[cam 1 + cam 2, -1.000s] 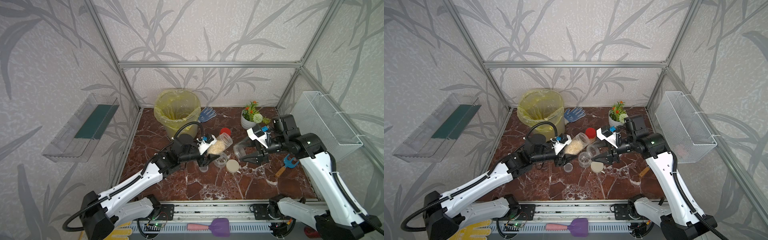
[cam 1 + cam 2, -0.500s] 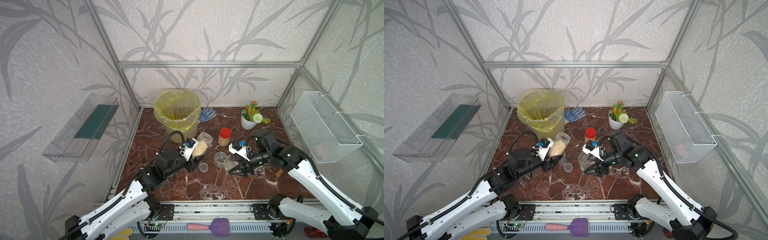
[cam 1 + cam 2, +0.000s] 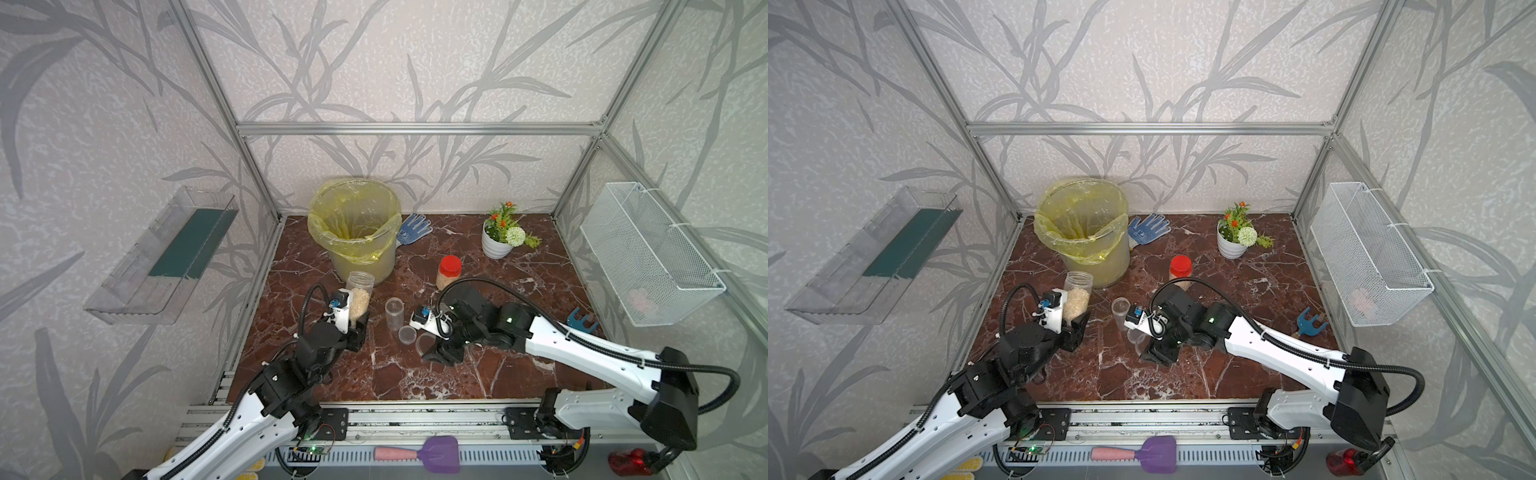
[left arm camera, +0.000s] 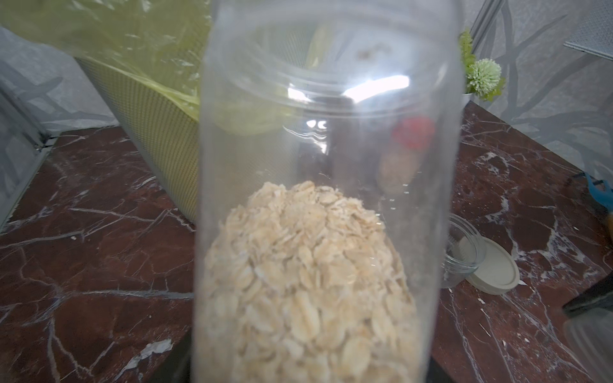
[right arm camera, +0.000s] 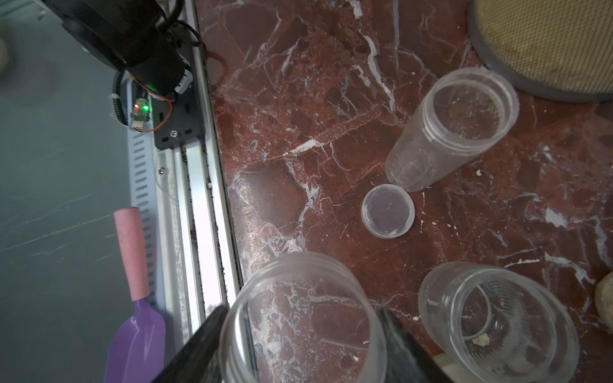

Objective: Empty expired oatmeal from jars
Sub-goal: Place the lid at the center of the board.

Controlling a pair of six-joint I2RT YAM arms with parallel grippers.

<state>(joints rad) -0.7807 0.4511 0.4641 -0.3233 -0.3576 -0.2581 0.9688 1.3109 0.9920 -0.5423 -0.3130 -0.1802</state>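
The yellow-lined bucket (image 3: 353,232) stands at upper centre in both top views. Just below it, the left gripper (image 3: 358,323) is clamped on a tall clear jar (image 3: 360,291), half full of oatmeal (image 4: 305,272). Right of centre, the red-capped jar (image 3: 449,272) stands alone. The right gripper (image 5: 302,331), jaws part-way apart, grips a clear lid (image 5: 298,265) near an empty slim jar (image 5: 451,132).

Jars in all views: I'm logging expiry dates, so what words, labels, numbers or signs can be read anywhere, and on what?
None can be read: the oatmeal jar, red-capped jar, empty slim jar and yellow-lined bucket show no label, date or number in any view.
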